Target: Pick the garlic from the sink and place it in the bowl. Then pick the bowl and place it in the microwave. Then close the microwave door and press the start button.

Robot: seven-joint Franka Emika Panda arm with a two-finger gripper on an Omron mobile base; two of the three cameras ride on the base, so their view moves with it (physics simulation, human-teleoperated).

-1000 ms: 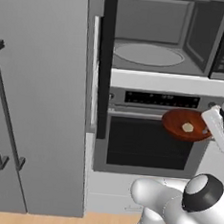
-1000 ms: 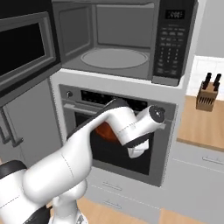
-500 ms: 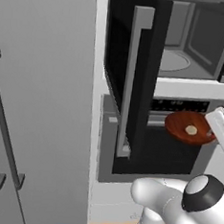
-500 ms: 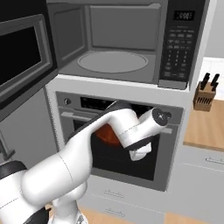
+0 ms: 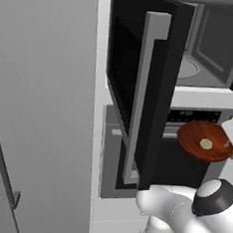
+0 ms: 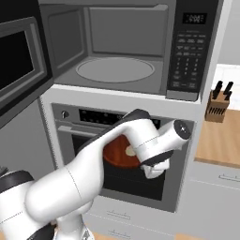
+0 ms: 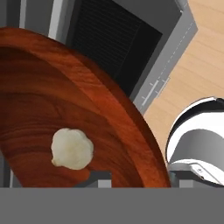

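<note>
The red-brown bowl [image 5: 199, 136] hangs in the air in front of the oven, below the open microwave [image 5: 206, 50]. My gripper [image 5: 230, 140] is shut on the bowl's right rim. The pale garlic [image 5: 205, 144] lies inside the bowl. From the right, the bowl [image 6: 118, 152] with the garlic [image 6: 130, 151] shows behind my forearm. In the hand view the bowl [image 7: 65, 105] is close up, with the garlic [image 7: 71, 148] near one fingertip [image 7: 98, 177]. The microwave door [image 5: 140, 90] stands swung out to the left, and the turntable [image 6: 115, 69] is bare.
The oven [image 6: 79, 117] with its control strip sits right under the microwave. The button strip [image 6: 187, 51] is on the microwave's right side. A knife block [image 6: 218, 103] stands on a wooden counter [image 6: 220, 140] to the right. Tall grey doors [image 5: 39, 107] fill the left.
The whole picture has shifted, so the camera moved closer and the microwave and its door loom larger. The bowl with the garlic stays at my gripper in front of the oven.
</note>
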